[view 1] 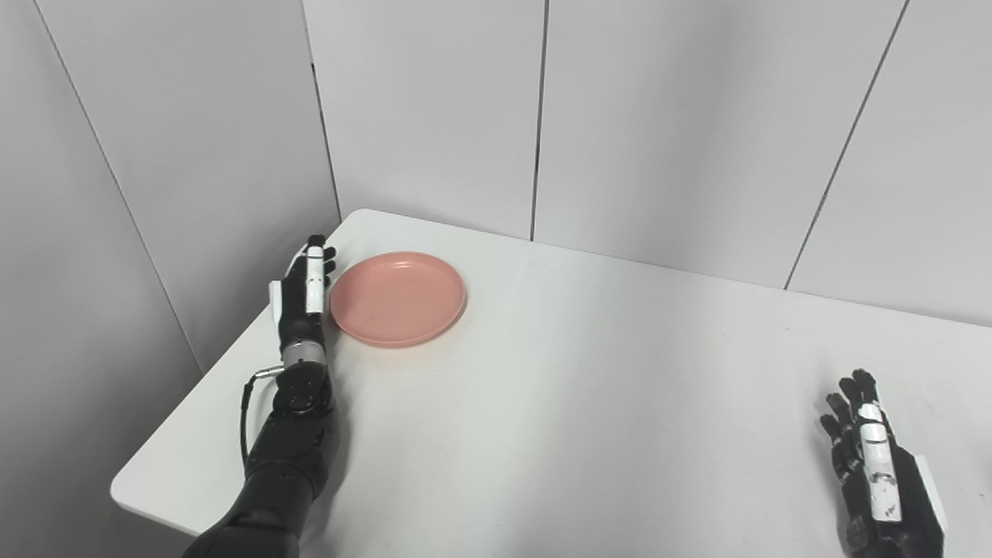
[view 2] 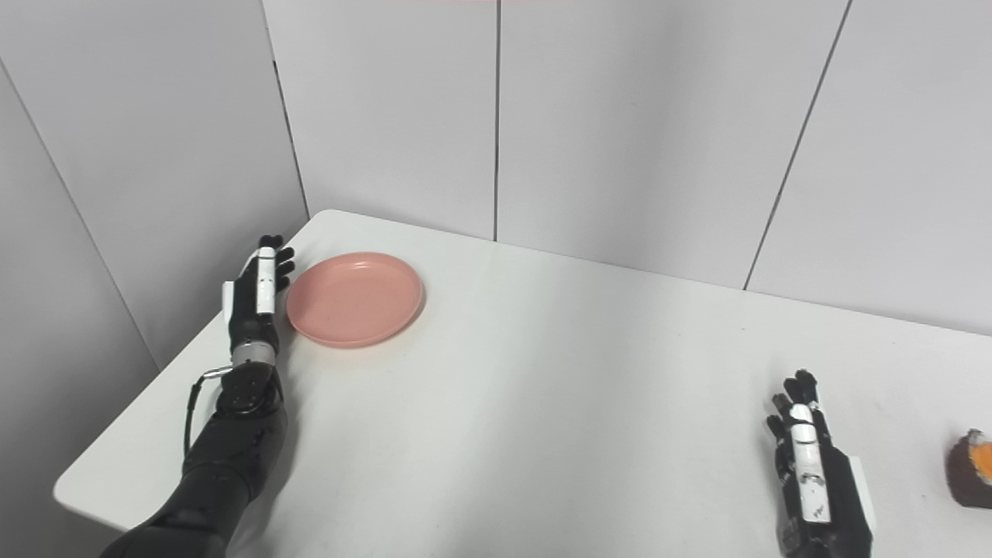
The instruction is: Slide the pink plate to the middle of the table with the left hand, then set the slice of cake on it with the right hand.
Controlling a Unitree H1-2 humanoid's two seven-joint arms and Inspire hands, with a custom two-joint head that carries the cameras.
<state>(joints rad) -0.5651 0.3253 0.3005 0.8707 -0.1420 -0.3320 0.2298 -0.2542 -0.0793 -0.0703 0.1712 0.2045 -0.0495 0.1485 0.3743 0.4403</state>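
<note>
The pink plate is lying just right of the left robot hand, whose fingers are stretched out, grasping nothing.

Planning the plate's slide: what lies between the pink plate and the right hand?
Nothing: bare white table between the pink plate and the right hand, in both eye views.

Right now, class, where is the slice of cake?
The slice of cake sits at the right eye view's far right edge, on the table, right of the right hand, untouched.
</note>
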